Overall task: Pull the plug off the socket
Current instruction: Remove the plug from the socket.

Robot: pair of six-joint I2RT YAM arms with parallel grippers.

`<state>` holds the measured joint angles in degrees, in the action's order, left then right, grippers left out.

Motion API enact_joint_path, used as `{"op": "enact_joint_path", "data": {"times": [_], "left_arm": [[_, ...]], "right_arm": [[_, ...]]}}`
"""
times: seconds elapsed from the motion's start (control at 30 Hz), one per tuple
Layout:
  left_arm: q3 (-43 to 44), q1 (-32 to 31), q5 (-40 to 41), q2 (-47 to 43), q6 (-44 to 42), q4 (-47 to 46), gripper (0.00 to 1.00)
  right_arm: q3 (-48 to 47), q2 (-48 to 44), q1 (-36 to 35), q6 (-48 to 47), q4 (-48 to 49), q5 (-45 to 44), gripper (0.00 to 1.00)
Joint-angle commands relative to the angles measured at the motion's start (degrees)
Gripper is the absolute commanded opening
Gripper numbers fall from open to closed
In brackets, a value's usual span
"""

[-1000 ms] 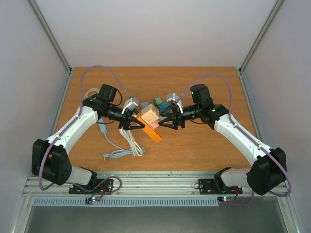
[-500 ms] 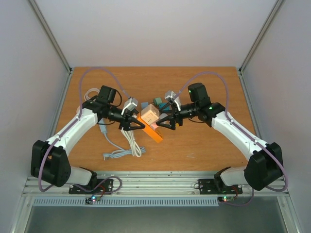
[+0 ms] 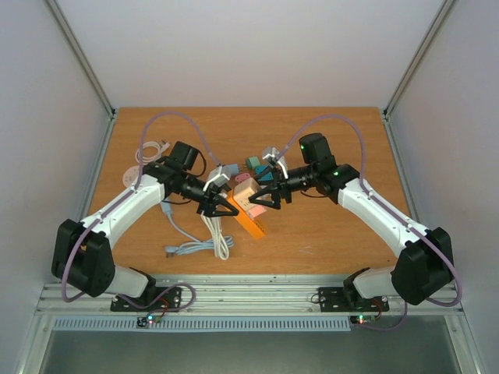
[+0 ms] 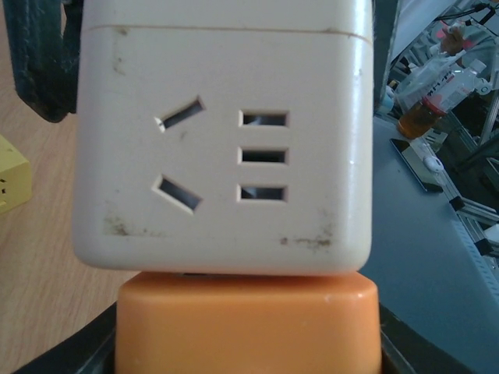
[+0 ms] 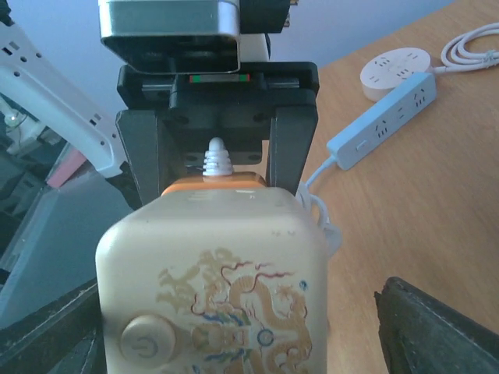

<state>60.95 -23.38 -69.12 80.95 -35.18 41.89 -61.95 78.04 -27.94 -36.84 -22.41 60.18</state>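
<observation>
At 9 o'clock on your worktop (image 3: 335, 234), a round white socket (image 3: 132, 173) lies near the left edge. A light-blue power strip (image 5: 382, 121) is just beside it, and a white cable (image 3: 214, 238) trails toward 7 o'clock. Your left gripper (image 3: 226, 206) is clenched on the orange piece (image 3: 251, 220), with one finger on each flank. The cream socket cube (image 4: 222, 148) sits touching that piece at the worktop's centre; I take the orange piece for the plug side, though the joint is hidden. Your right gripper (image 3: 261, 199) is released at the cube's 3 o'clock, and one finger (image 5: 440, 327) is plainly apart from it. The widest bare wood runs from 4 to 6 o'clock, down to the near edge. The cube carries a dragon drawing (image 5: 234, 300) and a power-symbol button (image 5: 148, 339).
</observation>
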Motion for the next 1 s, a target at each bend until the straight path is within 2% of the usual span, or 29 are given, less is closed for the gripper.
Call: {"op": "enact_joint_path", "data": {"times": [0.0, 0.2, 0.4, 0.57, 0.67, 0.87, 0.97], "left_arm": [[1.9, -0.4, -3.1, -0.5, -1.9, -0.7, 0.00], [1.2, 0.4, -4.2, -2.2, 1.5, -5.0, 0.00], [-0.1, 2.7, -6.9, -3.0, 6.7, -9.9, 0.00], [-0.8, 3.4, -7.9, -3.8, 7.0, -10.4, 0.00], [-0.9, 3.4, -8.2, -3.8, 6.6, -10.3, 0.00], [-0.4, 3.5, -9.1, -3.8, 6.5, -9.9, 0.00], [-0.3, 4.0, -9.7, -3.8, 6.8, -10.0, 0.00]], "right_arm": [[-2.5, 0.0, -0.6, -1.0, -1.5, 1.7, 0.89], [-0.9, 0.0, -0.6, -5.9, -3.2, 3.5, 0.94], [0.0, 0.1, -0.6, -7.2, -3.0, 2.4, 0.94], [0.4, 1.2, -0.6, -6.3, -1.8, 0.2, 0.91], [0.5, 1.5, -0.6, -5.1, -0.8, 0.5, 0.79], [0.7, 1.5, -0.6, -6.1, -1.6, 1.9, 0.47], [0.4, 1.6, -0.6, -7.4, -3.2, 3.7, 0.35]]}}
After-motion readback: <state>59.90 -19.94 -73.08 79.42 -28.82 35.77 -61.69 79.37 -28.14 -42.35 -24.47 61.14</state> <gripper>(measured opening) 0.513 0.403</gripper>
